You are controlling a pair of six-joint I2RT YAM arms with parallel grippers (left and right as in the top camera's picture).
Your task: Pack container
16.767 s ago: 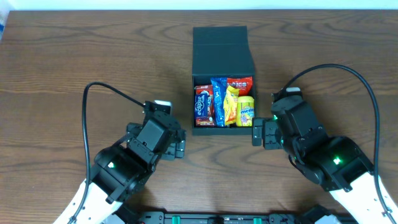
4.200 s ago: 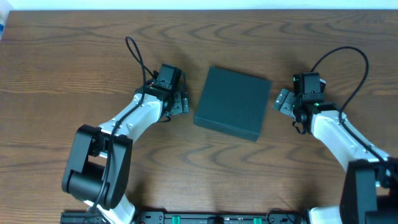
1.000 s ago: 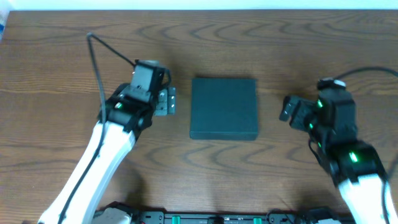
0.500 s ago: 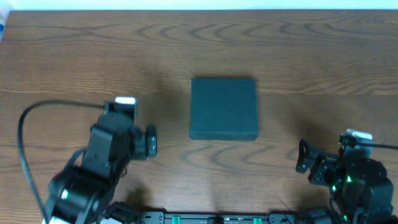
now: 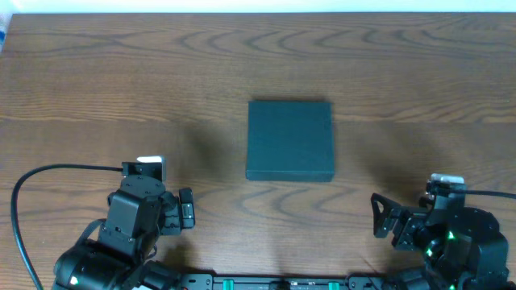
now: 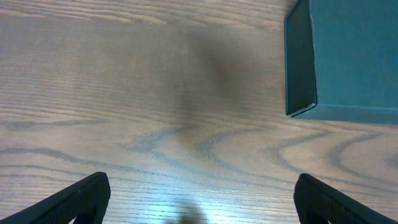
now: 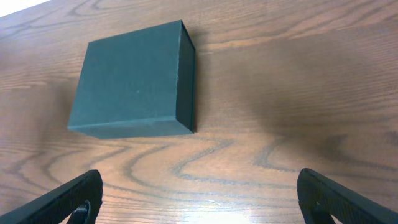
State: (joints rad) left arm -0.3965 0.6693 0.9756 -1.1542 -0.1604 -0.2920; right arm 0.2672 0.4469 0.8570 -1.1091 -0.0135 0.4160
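Observation:
The container [image 5: 290, 140] is a dark teal box lying flat in the middle of the table with its lid shut, so its contents are hidden. In the left wrist view the container [image 6: 348, 59] fills the upper right corner; in the right wrist view the container [image 7: 134, 79] lies at the upper left. My left gripper [image 5: 187, 209] is drawn back near the front left edge, open and empty, well apart from the box. My right gripper [image 5: 385, 223] sits near the front right edge, also open with nothing between its fingers.
Bare brown wood table [image 5: 97, 89] surrounds the box on all sides. A black cable [image 5: 48, 173] loops from the left arm near the front left. The table's far edge [image 5: 258, 11] runs along the top.
Both arms have pulled back from beside the container toward the front edge of the table. The container has stayed in place with its lid shut.

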